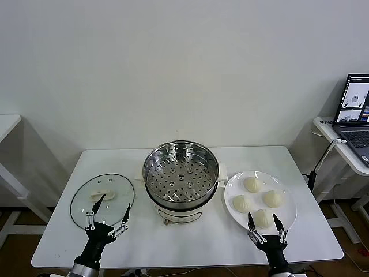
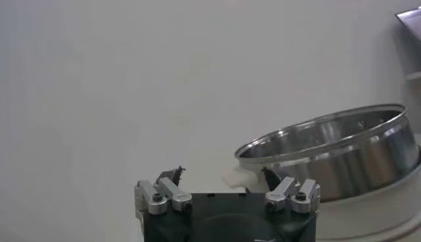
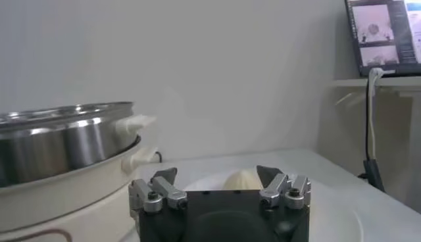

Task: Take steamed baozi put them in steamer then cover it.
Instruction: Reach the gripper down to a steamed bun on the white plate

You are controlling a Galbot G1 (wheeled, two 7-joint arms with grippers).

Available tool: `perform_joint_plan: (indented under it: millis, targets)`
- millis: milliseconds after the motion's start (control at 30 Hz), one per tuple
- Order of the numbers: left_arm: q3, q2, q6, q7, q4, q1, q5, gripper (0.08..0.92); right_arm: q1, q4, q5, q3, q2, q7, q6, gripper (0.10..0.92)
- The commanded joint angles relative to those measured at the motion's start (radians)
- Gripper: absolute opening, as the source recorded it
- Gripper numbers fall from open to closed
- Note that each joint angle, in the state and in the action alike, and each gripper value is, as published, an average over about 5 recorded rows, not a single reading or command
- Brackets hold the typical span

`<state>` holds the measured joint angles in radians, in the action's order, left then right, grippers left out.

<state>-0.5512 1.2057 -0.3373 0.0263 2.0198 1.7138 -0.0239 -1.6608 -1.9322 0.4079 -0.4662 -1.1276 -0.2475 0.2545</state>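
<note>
Several cream-white baozi (image 1: 259, 201) lie on a white plate (image 1: 288, 222) at the right of the table. The steamer (image 1: 180, 180) stands in the middle, a shiny steel pot with a perforated tray on a white base, uncovered and empty. Its glass lid (image 1: 102, 198) lies flat on the table at the left. My right gripper (image 1: 264, 222) is open at the plate's near edge, just in front of the nearest baozi (image 3: 241, 179). My left gripper (image 1: 109, 208) is open over the near edge of the lid. The steamer also shows in the left wrist view (image 2: 342, 154).
A side table with an open laptop (image 1: 353, 112) stands at the far right, with cables hanging by the table's right edge. Another white table edge (image 1: 7, 124) shows at far left. Bare tabletop (image 1: 190, 239) lies in front of the steamer.
</note>
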Motion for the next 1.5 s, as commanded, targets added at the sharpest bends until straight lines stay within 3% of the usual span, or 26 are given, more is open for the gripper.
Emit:
perform_joint_plan:
  millis: [33,367,533,700,933,1167,1333,1500]
  targets:
    - [0.0,0.0,-0.004,0.003,0.007,-0.004,-0.001,0.823,0.202,0.034,0.071,-0.018,0.078,-0.032,-0.119,0.823]
    - [-0.02,0.005,-0.007,0.004,0.023,-0.015,-0.001,0.823,0.698,0.353,0.309,0.145,0.228,-0.041,-0.218,0.823]
    - [-0.023,0.006,-0.005,0.004,0.022,-0.021,-0.001,0.823,0.904,0.528,0.408,0.292,0.318,0.114,-0.254,0.823]
    - [-0.018,0.008,-0.004,0.004,0.019,-0.025,-0.002,0.823,1.089,0.677,0.423,0.473,0.41,0.378,-0.313,0.823]
    - [-0.012,0.009,-0.003,0.004,0.021,-0.029,-0.002,0.823,1.353,0.844,0.2,0.762,0.487,0.922,-0.318,0.823]
    - [-0.018,0.015,0.005,0.018,0.027,-0.031,-0.003,0.823,1.627,1.011,-0.065,0.999,0.453,1.398,-0.265,0.823]
    - [-0.024,0.02,0.009,0.019,0.028,-0.033,-0.005,0.823,1.716,1.028,-0.222,1.082,0.416,1.559,-0.273,0.823]
    - [-0.027,0.027,0.013,0.021,0.032,-0.031,-0.006,0.823,1.761,1.035,-0.324,1.173,0.371,1.576,-0.27,0.823]
